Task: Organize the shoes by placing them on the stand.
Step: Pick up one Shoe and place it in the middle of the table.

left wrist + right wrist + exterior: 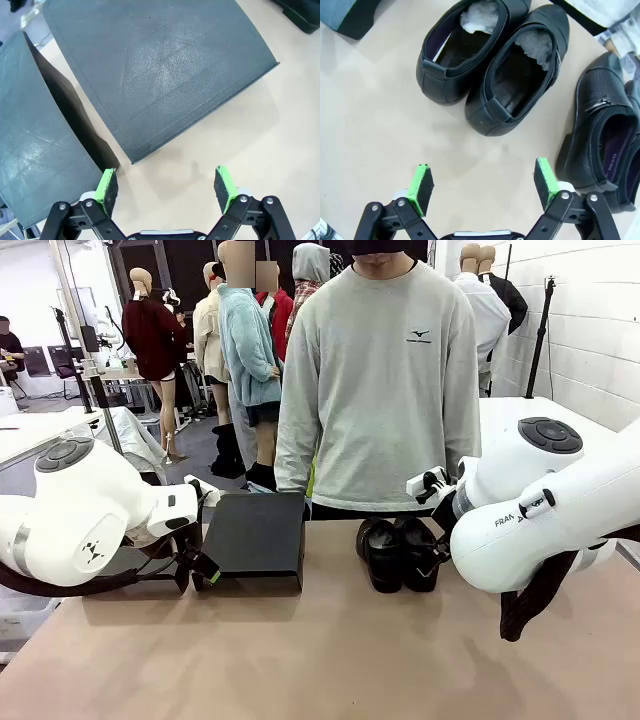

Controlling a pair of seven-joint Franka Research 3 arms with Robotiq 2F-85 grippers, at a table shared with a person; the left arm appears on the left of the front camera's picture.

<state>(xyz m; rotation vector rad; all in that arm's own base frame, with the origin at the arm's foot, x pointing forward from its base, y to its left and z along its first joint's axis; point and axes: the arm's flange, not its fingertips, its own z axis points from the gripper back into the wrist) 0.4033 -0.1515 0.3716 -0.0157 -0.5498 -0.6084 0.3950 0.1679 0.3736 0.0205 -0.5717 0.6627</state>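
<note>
L gripper (pixel 165 184) wide, empty, nr stand (pixel 165 70) | R gripper (pixel 483 183) wide, empty (nr shoes (pixel 492 112))

table (pixel 320 660): tan, matte top | left of middle: black stand (pixel 255 540), sloped flat panels side by side, a narrow gap between | right of middle: black shoes (pixel 395 552) bunched together, two touching, white stuffing in toes | stand and shoes apart

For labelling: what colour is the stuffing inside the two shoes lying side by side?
White. The stuffing in the shoes shows best in the right wrist view.
</note>
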